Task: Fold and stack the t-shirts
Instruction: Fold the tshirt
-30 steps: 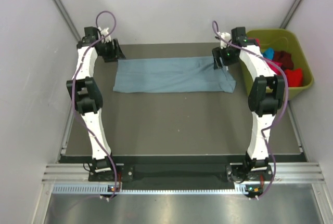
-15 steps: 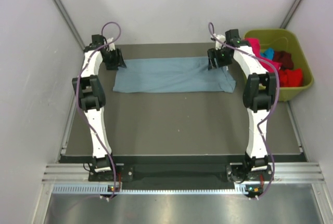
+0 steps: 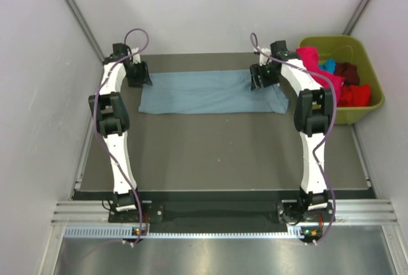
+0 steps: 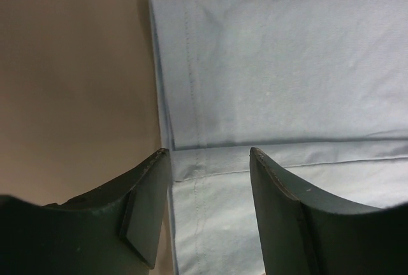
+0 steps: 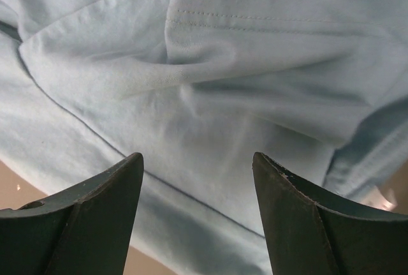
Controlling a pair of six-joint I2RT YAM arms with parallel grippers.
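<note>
Seen from above, the grey-blue t-shirt (image 3: 210,93) lies folded into a long band across the far part of the table (image 3: 217,154). The left gripper (image 3: 140,78) is at its left end and the right gripper (image 3: 257,80) is over its right part, short of the end. Only this view shows the green bin (image 3: 335,38) beside the table's right edge. It holds a pink t-shirt (image 3: 310,57), a turquoise t-shirt (image 3: 329,66), a maroon t-shirt (image 3: 348,71) and a red t-shirt (image 3: 358,94).

The left wrist camera adds the detail. Its jaws stand open, gripping nothing, astride the shirt's stitched side hem where a folded layer's edge crosses. The right wrist camera shows its jaws also open and empty over rumpled cloth with a stitched hem and deep creases. I cannot tell whether either touches the cloth.
</note>
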